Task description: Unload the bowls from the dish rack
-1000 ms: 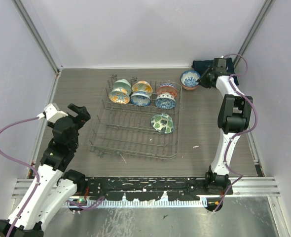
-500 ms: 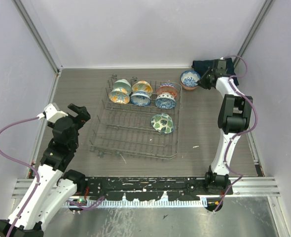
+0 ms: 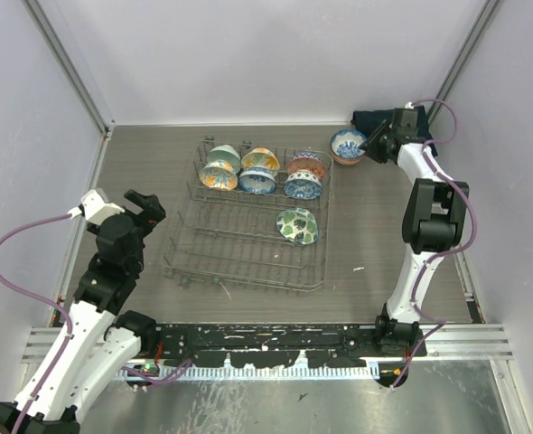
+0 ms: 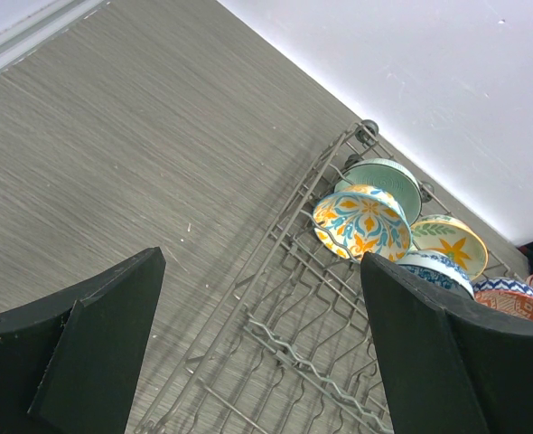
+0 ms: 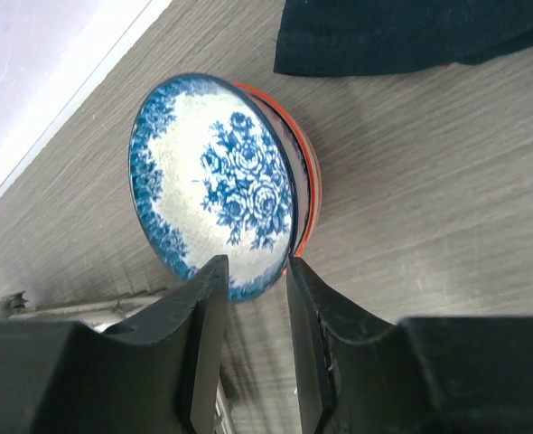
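The wire dish rack lies mid-table and holds several patterned bowls along its far row, plus a green one at its right side. In the left wrist view the rack and an orange-blue bowl show. A blue floral bowl sits nested in an orange-rimmed bowl on the table, right of the rack. My right gripper is narrowly open, with its fingertips either side of that bowl's near rim. My left gripper is wide open and empty, left of the rack.
A dark folded cloth lies at the far right corner, just right of the stacked bowls. Enclosure walls stand close on the left, back and right. A small white scrap lies on the table right of the rack.
My right arm's elbow has shifted slightly right and the wrist has drawn back a little from the blue floral bowl. The bowl stays in place. The left arm has not moved.
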Motion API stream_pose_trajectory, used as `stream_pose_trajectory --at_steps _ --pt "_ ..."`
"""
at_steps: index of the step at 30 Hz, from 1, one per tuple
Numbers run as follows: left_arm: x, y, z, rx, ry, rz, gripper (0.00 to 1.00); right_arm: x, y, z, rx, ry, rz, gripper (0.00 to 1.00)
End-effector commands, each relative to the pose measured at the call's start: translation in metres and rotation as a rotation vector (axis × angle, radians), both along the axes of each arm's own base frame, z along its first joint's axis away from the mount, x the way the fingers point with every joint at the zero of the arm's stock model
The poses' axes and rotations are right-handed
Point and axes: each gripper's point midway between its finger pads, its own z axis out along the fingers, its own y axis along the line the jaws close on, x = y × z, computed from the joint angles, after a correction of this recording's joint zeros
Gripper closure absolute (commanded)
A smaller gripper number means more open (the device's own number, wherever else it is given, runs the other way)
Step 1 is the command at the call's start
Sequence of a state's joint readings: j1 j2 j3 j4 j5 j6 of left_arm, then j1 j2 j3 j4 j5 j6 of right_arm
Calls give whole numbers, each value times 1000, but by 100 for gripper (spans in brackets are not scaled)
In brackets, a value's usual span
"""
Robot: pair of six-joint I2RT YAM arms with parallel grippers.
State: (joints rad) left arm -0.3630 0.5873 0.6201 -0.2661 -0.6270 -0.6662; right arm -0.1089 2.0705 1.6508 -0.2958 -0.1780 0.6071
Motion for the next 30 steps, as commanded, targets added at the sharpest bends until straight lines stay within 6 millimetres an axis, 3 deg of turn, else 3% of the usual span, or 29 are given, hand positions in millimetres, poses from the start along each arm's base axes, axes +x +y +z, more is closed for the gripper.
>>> stream_pose_trajectory --at_steps 1,5,8,13,17,21,30 --pt "2 1 4 -1 -25 9 2 -6 -2 64 -30 -147 -7 61" --pt "2 1 3 2 -22 6 2 -27 4 81 -34 -191 8 59" --pt "3 0 3 4 -19 3 2 -46 23 102 -90 -261 80 59" --pt "4 -1 1 8 -14 1 2 -82 91 153 -266 -439 315 54" --pt "4 -1 2 10 -15 1 2 -117 150 174 -396 -520 457 52" --pt "4 0 2 10 -17 3 2 -152 176 171 -547 -507 445 52" --pt "3 -1 3 7 -24 -2 2 -224 203 113 -788 -376 536 52"
